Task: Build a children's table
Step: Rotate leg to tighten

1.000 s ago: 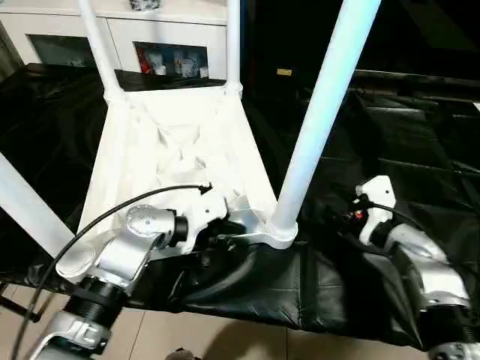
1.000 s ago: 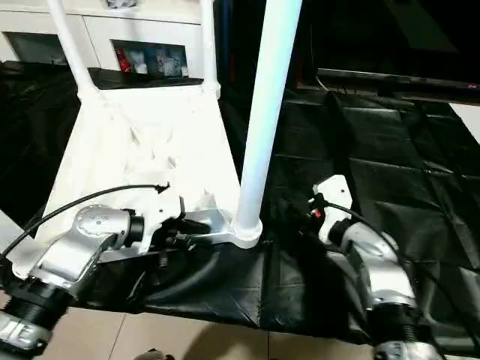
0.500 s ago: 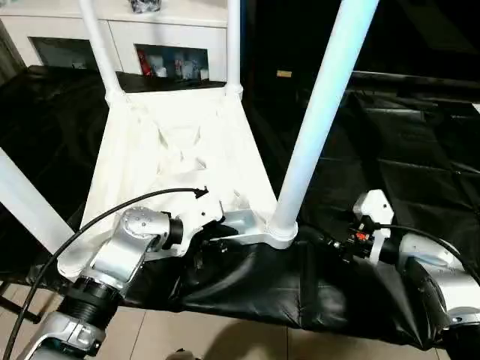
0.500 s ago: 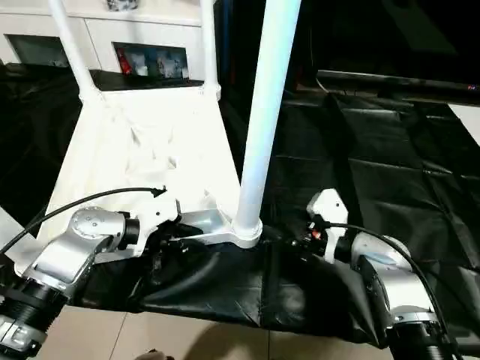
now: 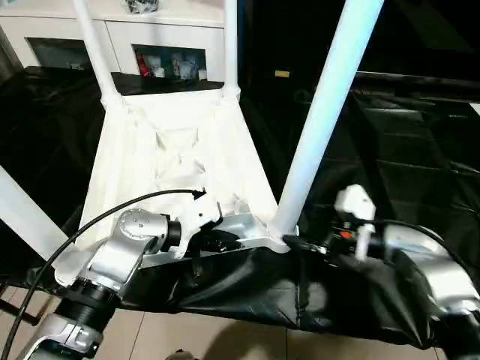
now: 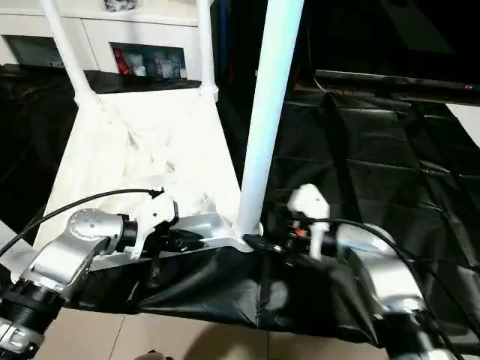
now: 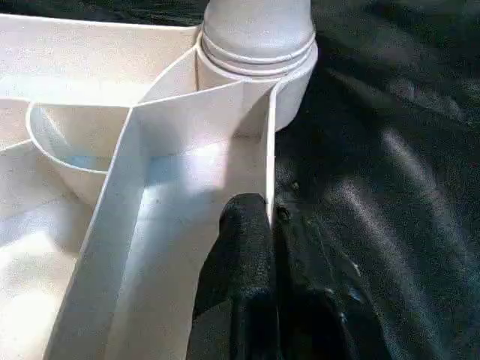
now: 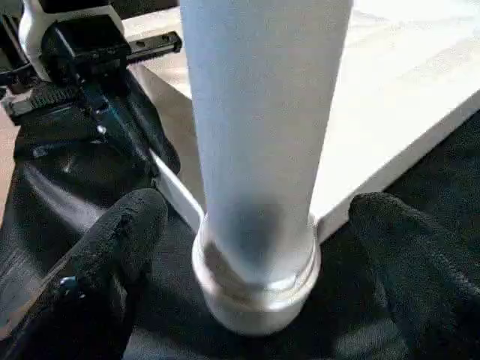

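The children's table lies upside down on a black sheet, its white ribbed tabletop (image 5: 172,150) facing up. White legs stand in its corner sockets: two far ones (image 5: 94,52) (image 5: 230,45), one near left (image 5: 22,210) and one near right (image 5: 322,120). My left gripper (image 7: 271,217) is shut on the tabletop's thin rim wall beside the near-right socket (image 7: 259,52), one finger (image 7: 244,240) inside the rim. My right gripper (image 8: 259,225) is open, its fingers (image 8: 127,225) standing either side of the near-right leg's base (image 8: 255,285) with gaps between.
A white cabinet with glass-fronted doors (image 5: 169,56) stands behind the table. The crinkled black sheet (image 5: 405,150) spreads to the right and hangs over the front edge. Tiled floor (image 5: 225,337) shows below.
My right gripper has moved left to the near-right leg's base and opened wider around it. My left gripper has closed on the rim.
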You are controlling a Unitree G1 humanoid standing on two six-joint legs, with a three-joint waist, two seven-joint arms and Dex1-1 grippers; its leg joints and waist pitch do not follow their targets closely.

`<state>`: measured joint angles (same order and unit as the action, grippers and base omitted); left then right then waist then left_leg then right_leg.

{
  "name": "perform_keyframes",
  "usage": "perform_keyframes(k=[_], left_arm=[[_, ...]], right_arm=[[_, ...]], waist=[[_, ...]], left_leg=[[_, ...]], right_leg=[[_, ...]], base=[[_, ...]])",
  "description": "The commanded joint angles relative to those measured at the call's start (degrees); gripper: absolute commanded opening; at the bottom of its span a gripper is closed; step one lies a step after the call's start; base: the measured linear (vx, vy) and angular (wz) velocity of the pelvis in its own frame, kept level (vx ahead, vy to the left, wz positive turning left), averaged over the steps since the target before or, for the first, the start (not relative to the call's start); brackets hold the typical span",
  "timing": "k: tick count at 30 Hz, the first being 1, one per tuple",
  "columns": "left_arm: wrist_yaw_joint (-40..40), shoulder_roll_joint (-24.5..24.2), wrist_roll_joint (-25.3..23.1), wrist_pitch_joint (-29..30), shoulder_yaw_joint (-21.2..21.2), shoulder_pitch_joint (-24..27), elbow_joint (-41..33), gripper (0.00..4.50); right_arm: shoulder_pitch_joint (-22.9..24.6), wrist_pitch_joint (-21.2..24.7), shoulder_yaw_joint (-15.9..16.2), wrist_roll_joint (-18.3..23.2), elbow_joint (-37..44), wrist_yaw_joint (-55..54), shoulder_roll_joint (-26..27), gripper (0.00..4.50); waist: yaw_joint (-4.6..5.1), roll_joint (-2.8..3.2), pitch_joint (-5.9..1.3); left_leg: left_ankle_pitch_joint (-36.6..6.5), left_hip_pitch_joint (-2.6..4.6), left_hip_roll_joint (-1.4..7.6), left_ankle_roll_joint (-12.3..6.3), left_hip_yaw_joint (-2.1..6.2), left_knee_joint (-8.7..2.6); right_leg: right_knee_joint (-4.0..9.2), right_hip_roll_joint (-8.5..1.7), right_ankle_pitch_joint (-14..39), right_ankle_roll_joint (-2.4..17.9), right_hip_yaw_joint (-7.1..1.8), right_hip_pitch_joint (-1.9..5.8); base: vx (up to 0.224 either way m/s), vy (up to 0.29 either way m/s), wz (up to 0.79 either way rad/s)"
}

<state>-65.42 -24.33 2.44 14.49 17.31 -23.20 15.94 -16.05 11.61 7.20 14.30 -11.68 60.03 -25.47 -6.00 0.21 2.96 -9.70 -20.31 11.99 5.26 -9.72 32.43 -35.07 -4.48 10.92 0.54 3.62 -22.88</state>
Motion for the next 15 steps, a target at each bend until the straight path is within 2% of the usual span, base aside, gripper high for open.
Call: perform_keyframes(k=[1, 4, 6, 8, 10, 12, 14, 15], left_arm=[[-0.87, -0.70, -1.69, 0.39, 2.62, 1.28, 0.62, 0.00], [-0.79, -0.88, -2.29, -0.16, 2.92, 1.26, 0.86, 0.00], [-0.61, -0.81, -2.21, -0.22, 2.85, 1.27, 0.93, 0.00], [-0.47, -0.76, -2.12, -0.28, 2.82, 1.21, 1.02, 0.00], [-0.38, -0.77, -2.03, -0.33, 2.81, 1.09, 1.12, 0.00], [-0.35, -1.02, -1.86, -0.61, 2.75, 0.97, 1.36, 0.00], [-0.43, -1.22, -1.80, -0.68, 2.67, 0.98, 1.36, 0.00], [-0.51, -1.34, -1.77, -0.66, 2.62, 1.01, 1.28, 0.00]], right_arm=[[-1.20, -0.83, 1.10, -1.07, -0.81, 0.38, 0.25, 4.44], [-2.10, -1.17, 2.21, -1.69, -1.79, 1.12, 0.26, 4.44], [-2.63, -1.34, 2.75, -1.91, -2.55, 1.73, 0.27, 4.44], [-3.39, -1.51, 3.24, -2.49, -3.69, 2.09, 0.41, 4.08], [-4.08, -2.00, 3.68, -2.90, -4.80, 2.41, 0.50, 4.08], [-5.62, -2.71, 4.25, -3.14, -6.99, 2.98, 1.09, 3.72], [-6.41, -3.33, 4.57, -3.27, -8.29, 3.24, 1.35, 3.63], [-6.83, -3.78, 4.66, -3.46, -9.08, 3.42, 1.48, 3.63]], waist=[[-0.21, -0.33, -3.79], [-0.23, -0.26, -3.83], [-0.24, -0.36, -3.80], [-0.32, -0.43, -3.88], [-0.25, -0.41, -3.89], [-0.17, -0.59, -3.79], [-0.18, -0.46, -3.83], [-0.13, -0.62, -3.89]], left_leg=[[-10.53, -0.05, 0.73, -2.68, -0.14, -2.90], [-9.74, -0.10, 0.74, -2.94, -0.16, -2.85], [-10.24, -0.09, 0.68, -2.97, -0.22, -2.79], [-9.89, -0.12, 0.71, -3.00, -0.18, -2.79], [-9.81, -0.08, 0.72, -3.03, -0.15, -2.82], [-10.46, -0.13, 0.68, -2.88, -0.20, -2.81], [-10.71, -0.04, 0.74, -2.80, -0.19, -2.78], [-10.36, -0.08, 0.77, -2.82, -0.14, -2.82]], right_leg=[[4.17, -2.92, 10.18, 10.96, -2.23, 3.11], [3.88, -2.82, 7.59, 11.71, -2.22, 3.17], [3.92, -2.90, 8.21, 11.87, -2.24, 3.23], [3.83, -2.89, 7.86, 11.83, -2.23, 3.29], [3.77, -2.87, 7.68, 12.14, -2.17, 3.22], [3.91, -2.92, 8.93, 12.09, -2.17, 3.22], [3.92, -3.00, 9.57, 11.94, -2.22, 3.17], [3.77, -2.94, 8.90, 12.06, -2.19, 3.20]], base=[[0.000, 0.000, 0.00], [0.000, 0.000, 0.00], [0.000, 0.000, 0.00], [0.000, 0.000, 0.00], [0.000, 0.000, 0.00], [0.000, 0.000, 0.00], [0.000, 0.000, 0.00], [0.000, 0.000, 0.00]])
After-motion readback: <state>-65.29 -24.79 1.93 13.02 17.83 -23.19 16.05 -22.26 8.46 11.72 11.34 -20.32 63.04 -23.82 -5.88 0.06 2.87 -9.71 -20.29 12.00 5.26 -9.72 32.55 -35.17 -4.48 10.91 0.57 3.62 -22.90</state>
